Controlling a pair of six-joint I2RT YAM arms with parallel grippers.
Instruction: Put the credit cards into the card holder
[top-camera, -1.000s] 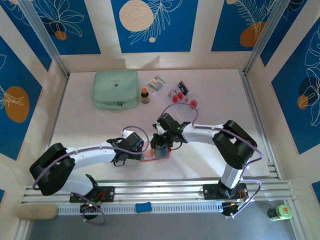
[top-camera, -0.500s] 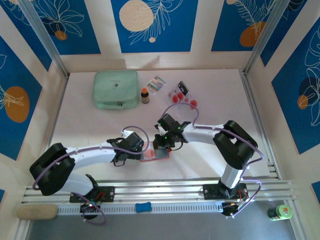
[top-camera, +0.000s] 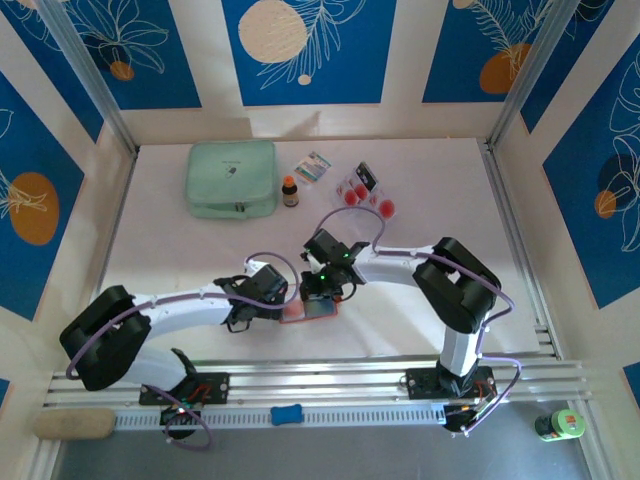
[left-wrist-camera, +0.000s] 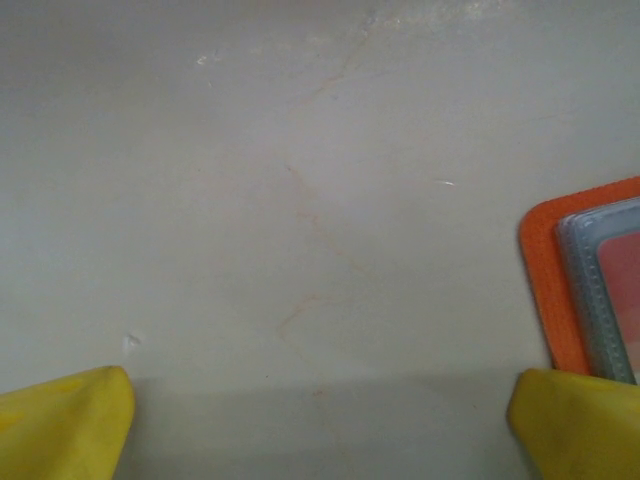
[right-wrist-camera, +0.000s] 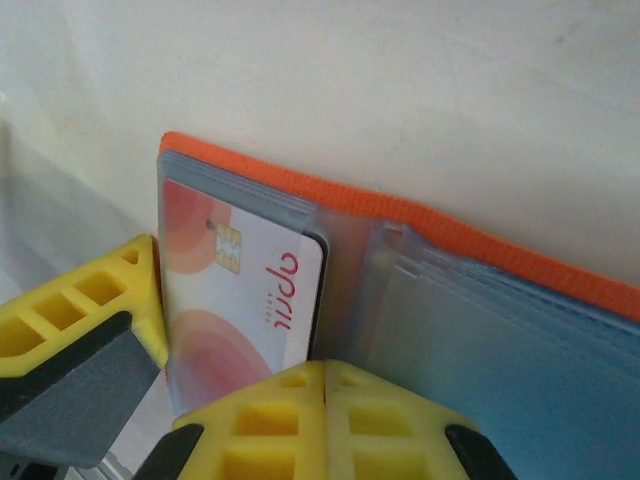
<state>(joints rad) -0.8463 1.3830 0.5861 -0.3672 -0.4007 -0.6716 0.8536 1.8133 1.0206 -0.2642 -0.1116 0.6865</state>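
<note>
1 credit card (right-wrist-camera: 245, 290) sits partly inside a clear pocket of the card holder (right-wrist-camera: 470, 255), at the left of the right wrist view, its chip and red spots showing. The holder lies open and flat on the table (top-camera: 400, 300), just below the middle of the top view. The other credit cards (top-camera: 362, 190) lie in a loose cluster in the upper middle, well apart from it.

The right gripper (right-wrist-camera: 325, 385) has its fingers pressed together, tips at the card's lower edge; whether that edge is nipped between them cannot be told. The left gripper (left-wrist-camera: 320, 425) is spread wide and empty, with 1 fingertip at the holder's orange corner in the lower right of its own view.

The cards look light, thin and glossy, probably stiff enough to push by an edge but quick to slip or skew. The best hold is likely the trailing short end, leaving the leading end free to enter the pocket. The holder looks soft and light, so it may slide or fold when pushed. Pinning it on the orange border, clear of the pocket mouth, seems the safest way to steady it
</note>
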